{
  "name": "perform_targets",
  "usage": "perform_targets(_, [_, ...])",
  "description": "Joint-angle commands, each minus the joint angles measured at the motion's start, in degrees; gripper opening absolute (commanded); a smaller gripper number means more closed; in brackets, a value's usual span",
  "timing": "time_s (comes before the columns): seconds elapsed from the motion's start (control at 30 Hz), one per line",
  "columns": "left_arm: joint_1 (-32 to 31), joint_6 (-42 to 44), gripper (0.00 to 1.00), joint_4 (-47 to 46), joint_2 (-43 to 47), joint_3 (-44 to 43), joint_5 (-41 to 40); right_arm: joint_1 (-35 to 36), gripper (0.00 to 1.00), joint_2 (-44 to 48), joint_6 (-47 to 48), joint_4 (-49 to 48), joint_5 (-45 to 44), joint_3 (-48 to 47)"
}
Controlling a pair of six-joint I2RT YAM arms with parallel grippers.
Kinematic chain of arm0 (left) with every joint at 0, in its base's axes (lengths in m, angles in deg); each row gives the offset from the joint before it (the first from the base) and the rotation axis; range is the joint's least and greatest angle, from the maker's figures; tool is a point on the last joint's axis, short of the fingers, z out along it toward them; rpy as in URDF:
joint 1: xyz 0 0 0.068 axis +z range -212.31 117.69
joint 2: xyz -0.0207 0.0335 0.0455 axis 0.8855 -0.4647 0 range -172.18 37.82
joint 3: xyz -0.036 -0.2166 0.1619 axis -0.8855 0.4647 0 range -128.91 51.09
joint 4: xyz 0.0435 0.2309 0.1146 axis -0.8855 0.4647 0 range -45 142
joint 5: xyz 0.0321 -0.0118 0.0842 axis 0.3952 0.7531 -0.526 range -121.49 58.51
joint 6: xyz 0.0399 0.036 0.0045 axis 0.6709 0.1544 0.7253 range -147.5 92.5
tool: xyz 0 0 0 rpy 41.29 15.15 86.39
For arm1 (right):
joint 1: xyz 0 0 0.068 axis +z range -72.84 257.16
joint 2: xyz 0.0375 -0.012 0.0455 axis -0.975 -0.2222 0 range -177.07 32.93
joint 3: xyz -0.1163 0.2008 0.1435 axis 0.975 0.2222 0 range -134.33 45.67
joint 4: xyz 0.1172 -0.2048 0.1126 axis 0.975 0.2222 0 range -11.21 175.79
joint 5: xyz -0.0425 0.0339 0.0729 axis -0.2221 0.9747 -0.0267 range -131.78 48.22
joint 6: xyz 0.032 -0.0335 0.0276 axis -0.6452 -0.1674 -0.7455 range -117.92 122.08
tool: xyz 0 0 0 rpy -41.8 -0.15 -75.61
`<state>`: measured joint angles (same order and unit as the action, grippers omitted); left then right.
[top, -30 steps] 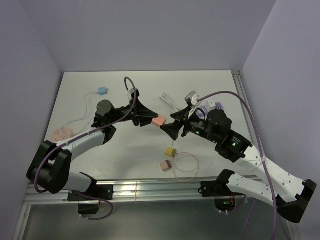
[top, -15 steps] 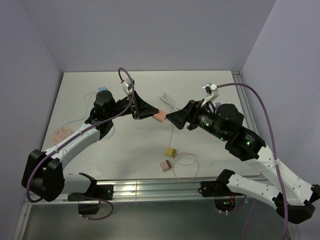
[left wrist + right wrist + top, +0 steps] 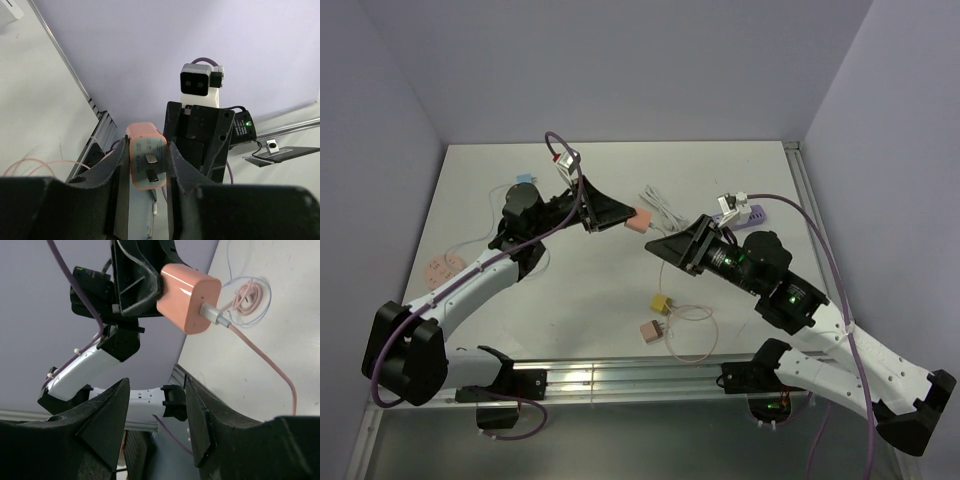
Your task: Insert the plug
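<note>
Left claw (image 3: pixel 623 215) from the top camera: my left arm reaches from the near left corner across toward the middle of the counter (image 3: pixel 580 292), and the claw is clamped on the pink plug (image 3: pixel 640 219), held up off the surface. My right arm comes in from the near right, with the right claw (image 3: pixel 655 244) near the plug and apart from it. Below them on the counter lie a yellow plug (image 3: pixel 662 303) and a brownish-pink plug (image 3: pixel 651 331) beside a loop of pink cable (image 3: pixel 693 336). A white cable (image 3: pixel 660 205) and a purple power strip (image 3: pixel 745 213) lie farther back, a blue plug (image 3: pixel 525 181) and a pink coil (image 3: pixel 442 267) off to the left.

From my left wrist, the plug stands between my two fingers (image 3: pixel 107 167), metal prongs facing the lens. The right wrist camera (image 3: pixel 199 85) looks back from just behind it.

From my right wrist, my fingers (image 3: pixel 107 425) stand apart with nothing between them. Ahead, the plug sits in the left claw, and a pink cord (image 3: pixel 260 357) runs from its back down to the counter.
</note>
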<state>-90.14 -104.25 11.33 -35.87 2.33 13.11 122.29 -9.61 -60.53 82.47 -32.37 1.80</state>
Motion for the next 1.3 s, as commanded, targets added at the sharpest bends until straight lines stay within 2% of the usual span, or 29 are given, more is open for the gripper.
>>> perform_targets(0.0, [0.24, -1.38, 0.0, -3.86, 2.23, -1.26, 0.05, -0.12, 0.56, 0.45, 1.78, -2.99, -2.29, -3.14])
perform_targets(0.13, [0.15, -4.1, 0.0, -4.74, 1.97, -0.64, 1.53, -0.12, 0.62, -0.61, 9.42, -2.29, -2.11, -4.98])
perform_targets(0.2, [0.24, -6.91, 0.0, -7.0, 1.01, -0.56, 3.29, -0.21, 0.64, -2.18, 13.73, 5.17, -5.16, -9.09])
perform_targets(0.27, [0.15, -10.68, 0.0, -9.65, 0.39, 0.49, 5.05, -0.3, 0.64, -2.37, 16.28, 8.43, -6.59, -10.52])
perform_targets(0.33, [0.24, -12.36, 0.0, -12.81, 0.13, 1.55, 5.41, -0.56, 0.64, -1.14, 16.46, 7.57, -5.82, -10.26])
perform_targets(0.43, [0.24, -12.72, 0.0, -12.65, 0.13, 1.99, 5.32, -0.48, 0.64, -0.43, 16.73, 5.28, -4.05, -10.44])
perform_targets(0.63, [0.24, -11.32, 0.0, -11.34, 0.3, 1.47, 5.24, -0.56, 0.61, -2.98, 12.78, 6.86, -3.17, -11.67])
perform_targets(0.87, [0.24, -8.51, 0.0, -7.9, 1.62, 1.03, 5.94, -1.53, 0.6, -3.77, 13.47, 9.32, -7.83, -12.37])
perform_targets(1.17, [0.24, -8.06, 0.0, -7.11, 2.23, 0.76, 6.82, -7.76, 0.61, -6.76, 19.37, 9.5, 2.88, -15.45])
perform_targets(1.23, [0.24, -8.15, 0.0, -7.46, 2.24, 0.85, 6.73, -9.52, 0.63, -7.2, 18.58, 7.14, 7.62, -14.49])
perform_targets(1.27, [0.24, -8.5, 0.0, -8.16, 2.06, 0.76, 6.73, -11.09, 0.68, -8.16, 17.27, 4.69, 13.12, -13.96])
